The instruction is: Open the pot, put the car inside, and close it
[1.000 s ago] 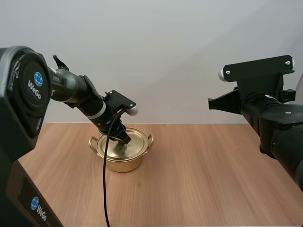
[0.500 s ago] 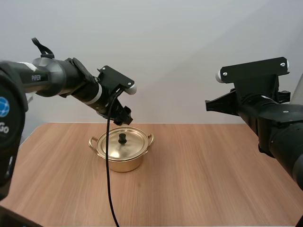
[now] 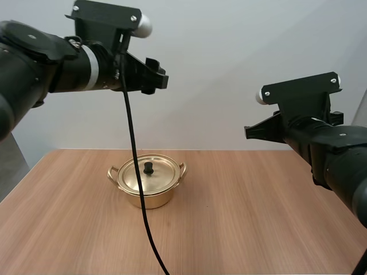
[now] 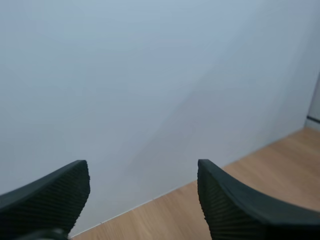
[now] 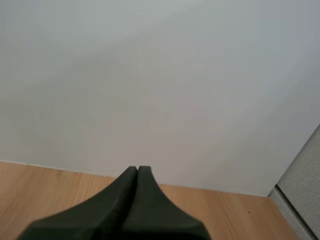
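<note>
while lid [image 3: 148,174] sits on pot [image 3: 147,193] | left gripper [image 3: 158,80] spread, well above | right gripper [image 3: 248,132] pressed together

wooden table [image 3: 258,217], lidded gold pot [image 3: 148,182]

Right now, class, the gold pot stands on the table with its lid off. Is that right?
Not quite. The lid is on the pot, sitting closed with its black knob on top, as the high view shows. The rest holds: the gold pot stands on the table.
</note>
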Controlling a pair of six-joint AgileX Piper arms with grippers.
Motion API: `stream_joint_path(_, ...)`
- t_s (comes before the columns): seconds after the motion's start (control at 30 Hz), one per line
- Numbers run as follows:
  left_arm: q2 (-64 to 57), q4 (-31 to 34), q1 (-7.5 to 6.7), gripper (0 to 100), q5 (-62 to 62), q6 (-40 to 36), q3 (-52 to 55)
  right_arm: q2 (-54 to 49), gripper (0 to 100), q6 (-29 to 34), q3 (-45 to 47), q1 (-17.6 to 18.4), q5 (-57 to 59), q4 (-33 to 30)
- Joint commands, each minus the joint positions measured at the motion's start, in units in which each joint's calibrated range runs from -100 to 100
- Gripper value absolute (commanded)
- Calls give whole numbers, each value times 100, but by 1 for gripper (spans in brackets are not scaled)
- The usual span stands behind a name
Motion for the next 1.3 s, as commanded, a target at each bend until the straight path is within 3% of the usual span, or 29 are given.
stream_joint_path(0.0,-1801,1691,181,100,-98,-1186,9,55,0,6,-1,-3,92,-1)
stream_joint_path(0.1,-2560,2377,329,100,-241,-1965,9,55,0,6,-1,-3,396,12)
stream_joint_path(0.17,-3104,2446,368,100,-336,-2186,98,42,0,6,-1,-3,592,35)
stream_joint_path(0.53,-5404,2259,368,100,-206,-2399,1354,-391,0,6,-1,-3,655,0)
stream_joint_path(0.67,-5404,2259,359,100,-147,-3184,1479,-977,0,6,5,-3,655,0)
stream_joint_path(0.8,-5404,2441,349,100,-216,-2966,1523,-1449,0,6,166,-3,567,-29)
stream_joint_path(0.9,-5404,2958,210,100,-381,-2850,1523,-1624,0,6,353,-3,341,-89)
stream_joint_path(1.03,-5404,3847,-149,100,-683,-3079,1523,-1900,0,6,471,-3,9,-123)
stream_joint_path(1.13,-5404,4781,-441,100,-757,-3617,1544,-2125,0,6,471,-23,-77,-123)
stream_joint_path(1.27,-5404,6171,-828,100,-844,-4600,1941,-2334,0,6,514,-321,614,-106)
